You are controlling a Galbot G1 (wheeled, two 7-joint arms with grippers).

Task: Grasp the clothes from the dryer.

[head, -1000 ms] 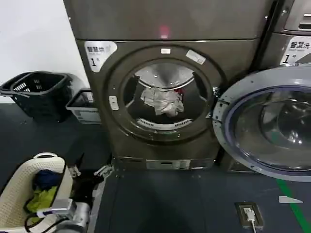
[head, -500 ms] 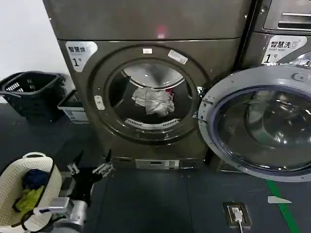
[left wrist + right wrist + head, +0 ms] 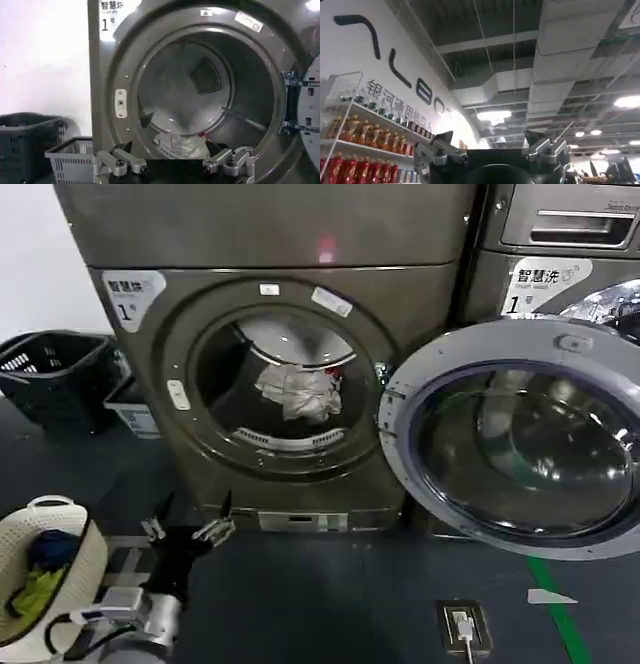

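Observation:
The dryer is a bronze-grey front loader with its round porthole open and its door swung out to the right. Inside the drum lies the clothes, a whitish-grey wrinkled bundle with a small red patch. My left gripper hovers low in front of the dryer's base, fingers spread wide and empty. In the left wrist view the clothes show just beyond the open left gripper, down in the drum of the dryer. My right gripper stands open, pointing up at a ceiling.
A cream basket with yellow-green and dark blue garments stands on the floor at lower left. A black basket and a grey crate sit left of the dryer. A second machine stands at the right. A floor socket lies ahead.
The view has swung right: the dryer, baskets and open door have all slid left in the head view. The left gripper stays low before the dryer, still open.

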